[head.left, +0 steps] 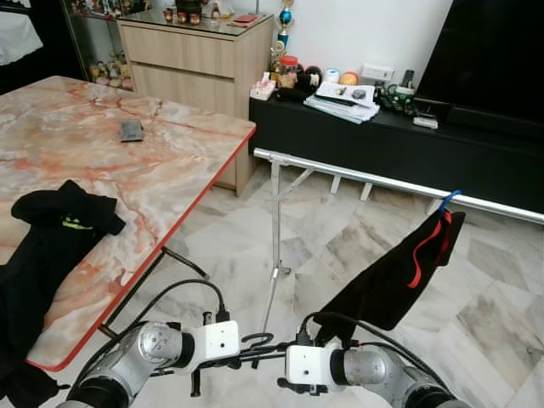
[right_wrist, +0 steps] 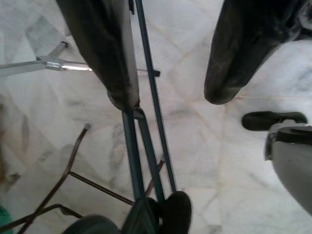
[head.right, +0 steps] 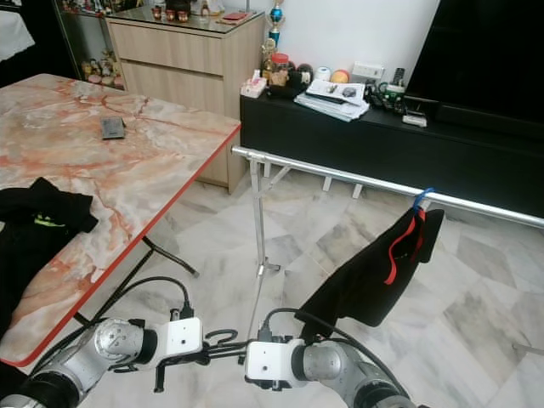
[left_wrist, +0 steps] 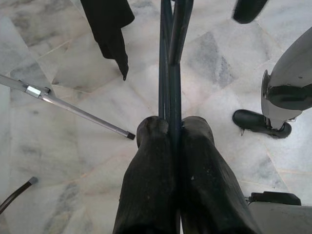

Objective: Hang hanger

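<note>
Between the two grippers, low at the near edge of the head views and above the marble floor (head.left: 357,246), a thin dark wire hanger (head.left: 255,342) lies roughly level, its hook curled up near the left gripper (head.left: 223,361). The left wrist view shows that gripper's two black fingers (left_wrist: 151,185) pressed together on the doubled wire, so the grip there is firm. The right gripper (right_wrist: 163,207) is open at the other end: its wrist view shows wire strands running from between the dark fingers, which stand wide apart.

The hanger is judged light, stiff along its length yet springy, and smooth enough to twist or slide in a pinch. It carries no garment. The best hold is probably on the straight shoulder wire close to the hook, leaving the hook free to pass over the silver rail (head.left: 357,174).

That rail runs across the floor space in front of the black TV console (head.left: 382,140), carried on a slim upright stand (head.left: 274,246). A black garment with red trim (head.left: 399,272) already hangs near the rail's right end from a blue hook (head.left: 449,198). More black clothing (head.left: 51,246) lies at the near left corner of the marble tabletop (head.left: 127,170).

The rail's right end is cut off by the frame, and the hanger's full outline is hidden behind the wrists.
</note>
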